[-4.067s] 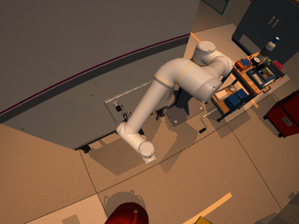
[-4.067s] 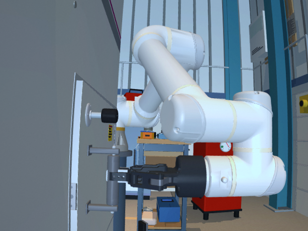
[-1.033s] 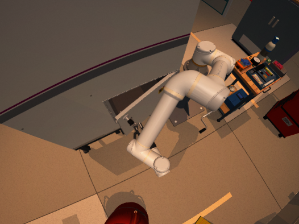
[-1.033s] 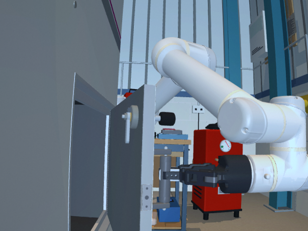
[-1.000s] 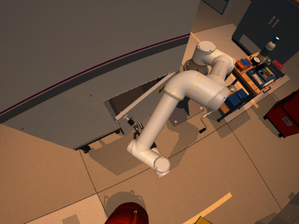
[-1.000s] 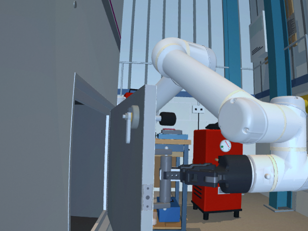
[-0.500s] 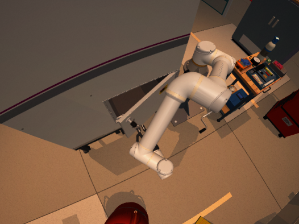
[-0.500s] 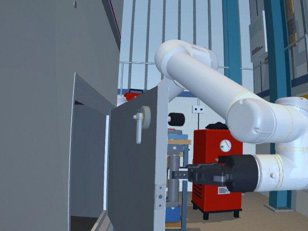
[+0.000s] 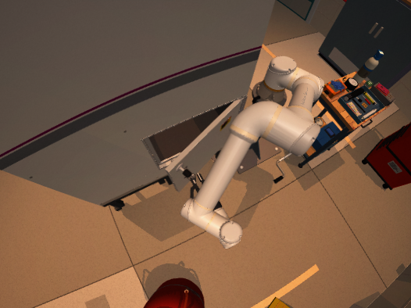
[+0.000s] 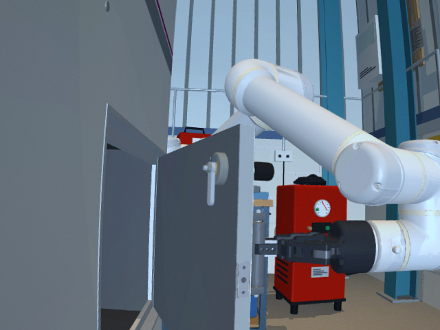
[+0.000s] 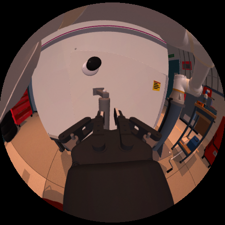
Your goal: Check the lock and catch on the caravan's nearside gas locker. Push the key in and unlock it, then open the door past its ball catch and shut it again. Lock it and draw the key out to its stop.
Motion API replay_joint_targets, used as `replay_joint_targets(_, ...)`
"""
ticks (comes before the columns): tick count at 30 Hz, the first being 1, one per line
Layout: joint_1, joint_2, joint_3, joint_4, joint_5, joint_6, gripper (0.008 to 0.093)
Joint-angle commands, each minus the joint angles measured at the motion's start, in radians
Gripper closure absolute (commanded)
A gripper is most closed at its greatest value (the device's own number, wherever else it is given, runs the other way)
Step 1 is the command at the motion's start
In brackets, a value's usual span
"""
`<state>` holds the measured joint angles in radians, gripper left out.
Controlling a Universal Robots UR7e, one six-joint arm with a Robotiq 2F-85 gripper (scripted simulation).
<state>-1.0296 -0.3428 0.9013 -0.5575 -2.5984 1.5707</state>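
Note:
The grey vertical door handle point(image 11: 104, 111) point(image 10: 258, 250) stands off the outer face of the locker door, and my gripper point(image 11: 109, 115) point(image 10: 266, 247) point(image 9: 190, 176) is closed around it near the door's free edge. The locker door point(image 10: 202, 231) point(image 9: 205, 135) point(image 11: 117, 90) is swung well out from the caravan's side, hinged at its far end. The dark locker opening point(image 10: 124, 227) point(image 9: 176, 138) shows behind it. The key's black head point(image 11: 93, 63) point(image 10: 263, 171) sticks out of the round lock point(image 11: 89, 68) above the handle. On the door's inner face the lock's cam arm point(image 10: 212, 181) hangs downward.
The grey caravan wall point(image 9: 117, 78) with its purple stripe fills the space behind. A red machine point(image 10: 310, 241) stands on the floor behind my gripper. A tool trolley point(image 9: 351, 105) and a red cabinet point(image 9: 392, 156) stand near the arm's base. A red cylinder point(image 9: 174, 293) sits on the near floor.

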Motion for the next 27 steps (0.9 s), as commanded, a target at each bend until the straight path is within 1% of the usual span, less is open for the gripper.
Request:
replay_joint_targets(1, 0.001, -0.001, -0.002, 0.0, 0.0, 0.0, 0.0934)
replay_joint_targets(27, 0.025, 0.009, -0.023, 0.012, 0.024, 0.0, 0.0934)
